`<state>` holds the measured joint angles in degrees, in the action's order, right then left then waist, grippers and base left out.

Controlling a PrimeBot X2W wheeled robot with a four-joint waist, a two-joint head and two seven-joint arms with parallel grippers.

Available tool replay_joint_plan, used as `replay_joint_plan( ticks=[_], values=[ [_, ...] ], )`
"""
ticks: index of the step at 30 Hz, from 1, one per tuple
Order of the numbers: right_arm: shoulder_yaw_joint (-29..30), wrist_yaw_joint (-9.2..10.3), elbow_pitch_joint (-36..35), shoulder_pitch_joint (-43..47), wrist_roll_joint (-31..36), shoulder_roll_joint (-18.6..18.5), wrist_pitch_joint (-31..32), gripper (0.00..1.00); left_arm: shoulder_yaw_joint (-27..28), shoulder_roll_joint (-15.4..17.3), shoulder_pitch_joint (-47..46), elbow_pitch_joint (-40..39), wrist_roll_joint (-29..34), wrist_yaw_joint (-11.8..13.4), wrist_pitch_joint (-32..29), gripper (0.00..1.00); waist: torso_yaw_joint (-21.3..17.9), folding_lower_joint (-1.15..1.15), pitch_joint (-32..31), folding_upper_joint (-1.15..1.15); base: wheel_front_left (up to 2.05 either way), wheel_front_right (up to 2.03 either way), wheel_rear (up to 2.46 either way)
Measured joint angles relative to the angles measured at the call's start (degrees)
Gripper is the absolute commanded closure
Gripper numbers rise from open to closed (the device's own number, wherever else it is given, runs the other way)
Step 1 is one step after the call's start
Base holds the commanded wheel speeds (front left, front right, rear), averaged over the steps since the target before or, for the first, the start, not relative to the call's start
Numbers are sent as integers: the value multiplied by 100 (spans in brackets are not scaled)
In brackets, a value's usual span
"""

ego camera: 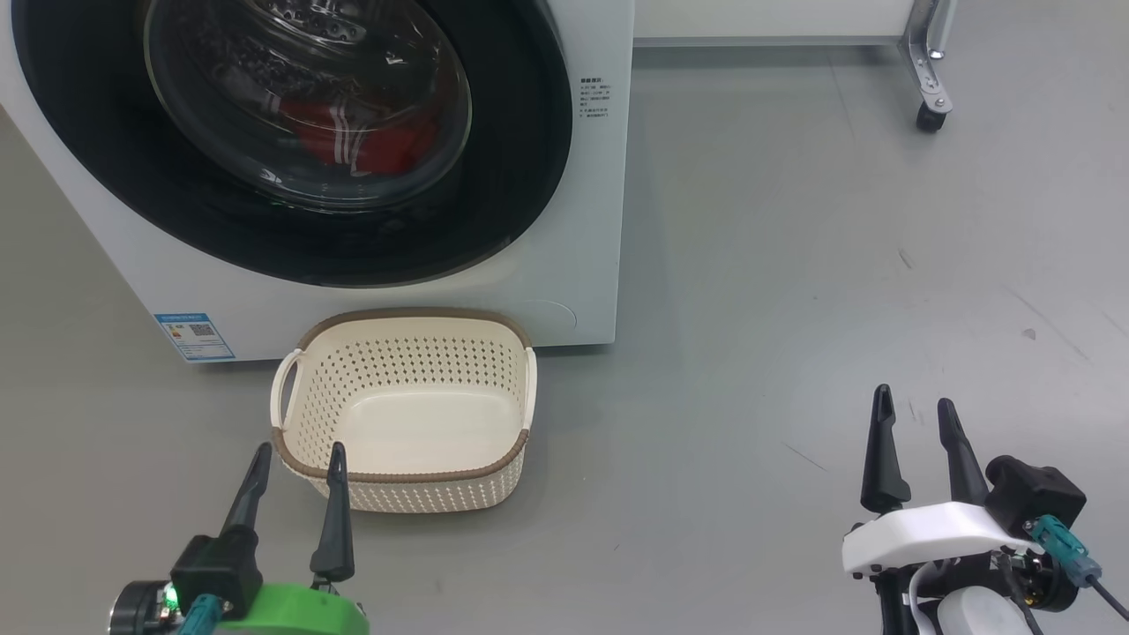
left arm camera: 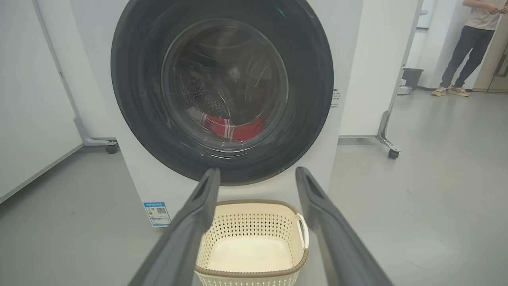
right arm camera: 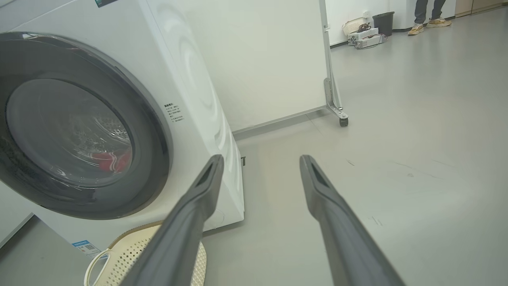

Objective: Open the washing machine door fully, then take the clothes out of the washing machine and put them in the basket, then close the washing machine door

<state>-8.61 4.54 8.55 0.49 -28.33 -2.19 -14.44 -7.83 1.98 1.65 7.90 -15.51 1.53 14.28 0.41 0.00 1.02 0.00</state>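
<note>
The white washing machine (ego camera: 578, 220) (left arm camera: 158, 186) (right arm camera: 198, 79) stands ahead at the upper left. Its door (ego camera: 520, 176) (left arm camera: 309, 91) (right arm camera: 158, 131), black-rimmed with a glass bowl, is closed. Red clothes (ego camera: 388, 141) (left arm camera: 234, 129) (right arm camera: 111, 161) with white stripes lie inside behind the glass. The cream basket (ego camera: 406, 353) (left arm camera: 254, 222) (right arm camera: 131, 254) sits empty on the floor in front of the machine. My left gripper (ego camera: 298, 454) (left arm camera: 258, 171) hovers open at the basket's near-left corner. My right gripper (ego camera: 915, 399) (right arm camera: 262, 159) hangs open over bare floor, far right of the basket.
A white partition panel on a castor (ego camera: 928, 115) (left arm camera: 393, 153) (right arm camera: 343, 121) stands behind and right of the machine. A person's legs (left arm camera: 460, 51) (right arm camera: 428, 12) show in the far background by a dark bin (left arm camera: 412, 75). Grey floor (ego camera: 794, 309) stretches to the right.
</note>
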Motion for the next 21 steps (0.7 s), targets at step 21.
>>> replay_joint_plan(
  ticks=[21],
  values=[
    [-202,118,442,-61,292,-11,0,0,-252,15,17,495,96,129,0,0,31,0,-8,0,0,0,0]
  ],
)
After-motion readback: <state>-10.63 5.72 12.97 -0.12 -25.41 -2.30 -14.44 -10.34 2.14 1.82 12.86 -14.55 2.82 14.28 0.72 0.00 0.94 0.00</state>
